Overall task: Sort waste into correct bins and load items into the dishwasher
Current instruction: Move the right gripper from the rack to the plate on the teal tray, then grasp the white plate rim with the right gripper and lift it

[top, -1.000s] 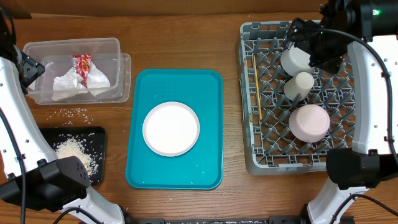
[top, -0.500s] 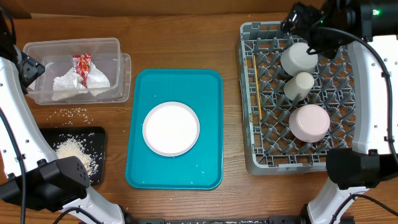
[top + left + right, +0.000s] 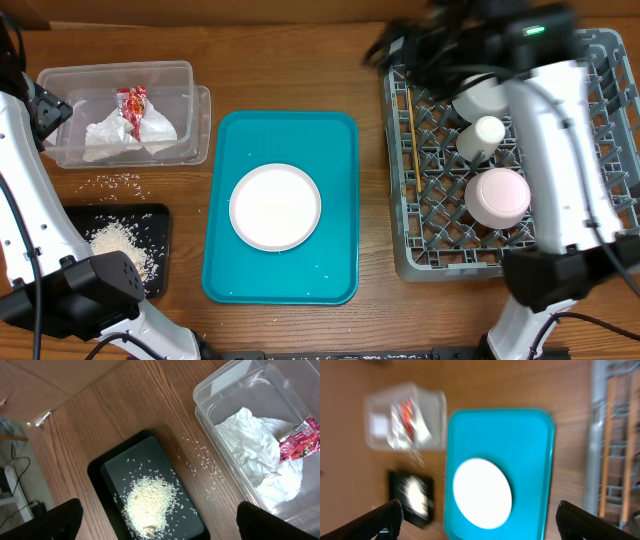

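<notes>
The white plate is seen alone on the teal tray, while the grey rack, with its cups, pink bowl and chopsticks, is partly covered by the blurred right arm. The napkin and wrapper are shown in the clear tub and the rice in the black tray, with loose grains between. Only in the wrist views are the left gripper and right gripper caught spread wide and empty.

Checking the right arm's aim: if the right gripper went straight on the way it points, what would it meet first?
Probably the round white plate on the teal plastic serving tray, centred ahead of the open right gripper in the blurred wrist view; depth is unclear.
</notes>
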You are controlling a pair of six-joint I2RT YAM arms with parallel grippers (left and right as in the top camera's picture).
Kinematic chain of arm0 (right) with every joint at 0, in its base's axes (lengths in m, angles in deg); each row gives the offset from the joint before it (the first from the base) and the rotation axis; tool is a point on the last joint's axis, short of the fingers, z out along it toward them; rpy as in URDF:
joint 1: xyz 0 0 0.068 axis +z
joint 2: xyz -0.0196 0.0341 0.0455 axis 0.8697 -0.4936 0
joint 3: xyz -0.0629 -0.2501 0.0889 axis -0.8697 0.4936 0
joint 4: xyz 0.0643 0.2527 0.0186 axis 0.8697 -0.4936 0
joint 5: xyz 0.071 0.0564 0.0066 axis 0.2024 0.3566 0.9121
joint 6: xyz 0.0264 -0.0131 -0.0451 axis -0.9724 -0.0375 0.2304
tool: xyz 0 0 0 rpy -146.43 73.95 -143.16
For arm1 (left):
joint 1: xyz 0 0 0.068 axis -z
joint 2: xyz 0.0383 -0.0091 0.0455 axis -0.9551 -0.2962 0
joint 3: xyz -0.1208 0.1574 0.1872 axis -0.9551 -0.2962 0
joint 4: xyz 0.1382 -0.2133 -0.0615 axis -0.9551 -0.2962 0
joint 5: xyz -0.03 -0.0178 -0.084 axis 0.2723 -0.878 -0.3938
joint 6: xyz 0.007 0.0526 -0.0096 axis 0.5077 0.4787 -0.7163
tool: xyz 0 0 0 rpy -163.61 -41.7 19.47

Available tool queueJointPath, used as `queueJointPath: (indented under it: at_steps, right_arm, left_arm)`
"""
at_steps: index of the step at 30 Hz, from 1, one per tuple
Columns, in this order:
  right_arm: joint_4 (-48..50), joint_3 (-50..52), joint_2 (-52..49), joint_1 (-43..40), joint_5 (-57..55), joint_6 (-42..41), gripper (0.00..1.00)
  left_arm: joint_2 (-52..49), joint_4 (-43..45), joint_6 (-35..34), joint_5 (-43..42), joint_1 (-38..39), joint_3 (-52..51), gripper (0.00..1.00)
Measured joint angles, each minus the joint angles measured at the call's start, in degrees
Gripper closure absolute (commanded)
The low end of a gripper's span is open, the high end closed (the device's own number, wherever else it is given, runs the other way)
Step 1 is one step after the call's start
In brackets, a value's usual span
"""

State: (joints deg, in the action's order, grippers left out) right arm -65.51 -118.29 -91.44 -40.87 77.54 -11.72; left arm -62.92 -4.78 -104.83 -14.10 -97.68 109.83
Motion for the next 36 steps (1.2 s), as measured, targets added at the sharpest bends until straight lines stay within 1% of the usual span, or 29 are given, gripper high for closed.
queueJointPath:
  at_steps: [3, 5, 8, 12, 15, 16, 24, 26, 27, 28, 30, 34, 36]
  right_arm:
    - [0.26, 4.87, -0.68, 7.85, -7.08, 0.37, 0.0]
    - [0.87, 8.55, -1.49, 11.58, -11.54, 0.37, 0.0]
    - [4.37, 14.47, -4.2, 15.65, -15.61, 0.42, 0.07]
    - [6.4, 18.69, -8.98, 17.57, -17.51, -0.28, 0.22]
    - [8.63, 20.44, -12.37, 17.64, -16.68, -0.87, 0.27]
    - [9.46, 20.98, -13.42, 17.62, -15.93, -0.87, 0.31]
    - [11.21, 21.79, -20.37, 17.64, -10.95, -2.25, 0.41]
    - [11.21, 21.81, -21.62, 17.73, -10.03, -2.43, 0.45]
    - [10.91, 21.75, -21.86, 17.86, -9.64, -2.73, 0.48]
    - [11.08, 21.75, -21.86, 18.03, -9.51, -2.89, 0.54]
    - [11.19, 21.75, -21.88, 18.51, -9.14, -3.06, 0.72]
    - [11.69, 21.75, -22.14, 20.06, -9.44, -5.68, 0.96]
    - [11.76, 21.75, -22.16, 20.59, -8.98, -7.28, 0.96]
  left_arm:
    - [0.0, 0.0, 0.0, -0.02, 0.0, 0.0, 0.0]
    - [0.0, 0.07, 0.0, 0.0, 0.0, 0.0, 0.0]
    - [0.0, 0.09, 0.0, -0.02, 0.0, 0.0, 0.0]
    - [0.0, 0.09, 0.0, -0.02, 0.0, 0.0, 0.0]
    - [0.0, 0.09, 0.0, -0.02, 0.0, 0.0, 0.0]
    - [0.0, 0.09, 0.0, 0.0, 0.0, 0.0, 0.0]
    - [0.0, 0.09, 0.0, 0.0, 0.0, 0.0, 0.0]
    - [0.0, 0.09, 0.0, 0.0, 0.0, 0.0, 0.0]
    - [0.0, 0.09, 0.0, -0.02, 0.0, 0.0, 0.0]
    - [0.0, 0.09, 0.0, -0.02, 0.0, 0.0, 0.0]
    - [0.0, 0.11, 0.0, 0.0, 0.0, 0.0, 0.0]
    - [0.0, 0.09, 0.0, -0.02, 0.0, 0.0, 0.0]
    - [0.0, 0.11, 0.0, 0.0, 0.0, 0.0, 0.0]
